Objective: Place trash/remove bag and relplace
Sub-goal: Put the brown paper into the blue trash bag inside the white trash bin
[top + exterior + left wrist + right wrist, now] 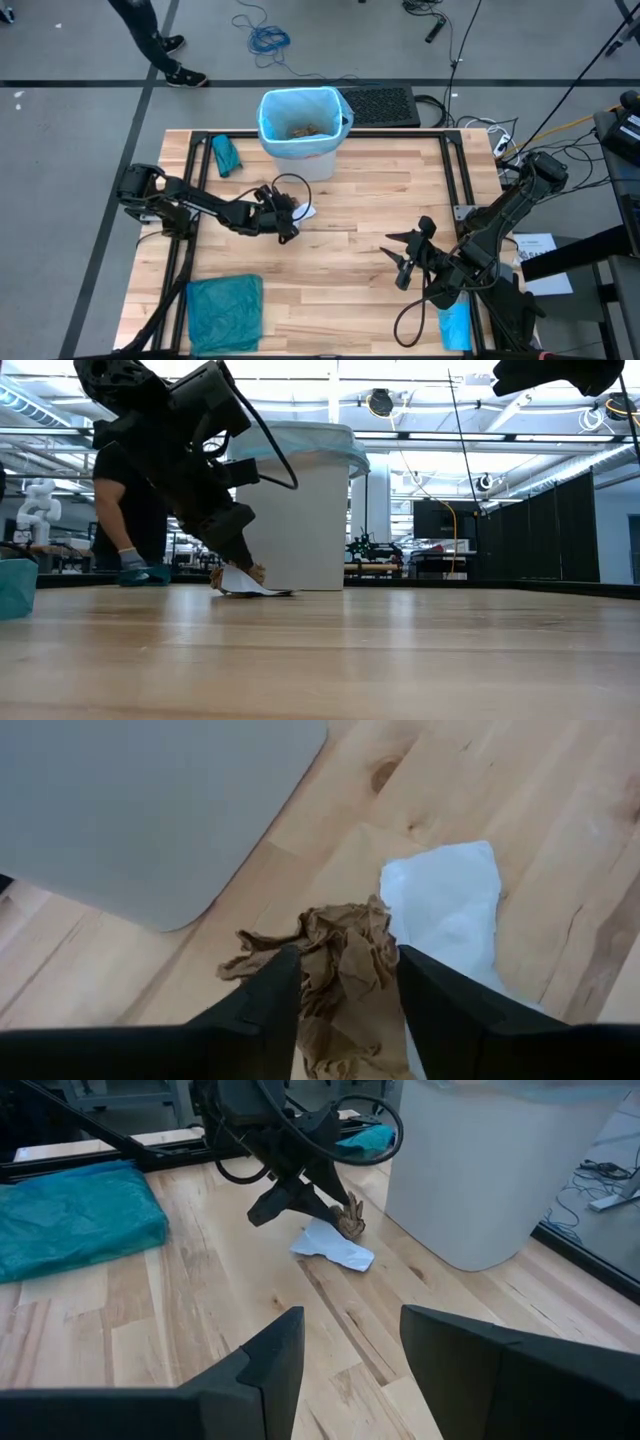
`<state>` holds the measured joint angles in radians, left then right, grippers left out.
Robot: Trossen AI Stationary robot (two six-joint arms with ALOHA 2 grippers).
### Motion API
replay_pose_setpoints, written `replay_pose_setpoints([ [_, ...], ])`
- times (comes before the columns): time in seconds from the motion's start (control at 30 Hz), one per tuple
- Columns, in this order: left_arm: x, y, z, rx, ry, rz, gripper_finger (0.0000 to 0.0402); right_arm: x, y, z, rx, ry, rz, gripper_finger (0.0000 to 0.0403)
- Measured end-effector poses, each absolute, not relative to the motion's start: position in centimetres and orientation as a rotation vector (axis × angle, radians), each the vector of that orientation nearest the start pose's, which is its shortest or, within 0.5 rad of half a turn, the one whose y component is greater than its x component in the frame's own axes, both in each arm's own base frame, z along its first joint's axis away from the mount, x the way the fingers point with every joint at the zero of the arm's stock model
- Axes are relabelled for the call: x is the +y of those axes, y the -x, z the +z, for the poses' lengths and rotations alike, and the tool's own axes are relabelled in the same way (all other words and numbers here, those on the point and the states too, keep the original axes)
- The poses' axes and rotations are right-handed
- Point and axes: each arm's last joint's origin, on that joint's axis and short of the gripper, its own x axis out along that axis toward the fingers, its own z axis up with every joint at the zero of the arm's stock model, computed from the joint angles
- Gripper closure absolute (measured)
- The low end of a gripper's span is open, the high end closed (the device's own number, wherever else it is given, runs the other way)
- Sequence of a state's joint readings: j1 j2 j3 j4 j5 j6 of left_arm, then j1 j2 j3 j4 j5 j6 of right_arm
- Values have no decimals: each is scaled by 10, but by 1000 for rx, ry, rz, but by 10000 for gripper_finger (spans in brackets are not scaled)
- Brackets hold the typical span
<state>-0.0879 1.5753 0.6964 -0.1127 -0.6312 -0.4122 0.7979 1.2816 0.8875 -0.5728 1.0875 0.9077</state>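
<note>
Trash in the form of a crumpled brown paper scrap point(345, 970) sits between the left gripper's point(291, 218) two dark fingers point(262, 1000), which are closing on it from both sides, down at the table top point(350, 260) just beside the white bin point(300, 135), at about seven o'clock from it in the high view. A flat white paper piece point(333, 1246) lies on the wood touching the scrap, on the side away from the bin. The bin stands near the table's far edge at twelve o'clock, lined with the light blue bag point(268, 108), and more brown scraps point(303, 129) lie inside it. The right gripper point(402, 262) hovers at about four o'clock from table centre, its fingers point(265, 1365) parted with nothing between them. A folded teal bag point(225, 310) lies at seven o'clock, a smaller teal bundle point(226, 154) at ten o'clock beside the bin.
</note>
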Motion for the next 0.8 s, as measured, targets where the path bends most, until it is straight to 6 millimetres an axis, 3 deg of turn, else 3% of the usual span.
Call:
replay_pose_setpoints([
  [0.33, -7, -274, 141, 818, 29, 661, 387, 154, -186, 251, 385, -93, -477, 243],
  [0.8, -10, -278, 144, 803, 40, 630, 400, 154, -186, 251, 385, -92, -477, 243],
])
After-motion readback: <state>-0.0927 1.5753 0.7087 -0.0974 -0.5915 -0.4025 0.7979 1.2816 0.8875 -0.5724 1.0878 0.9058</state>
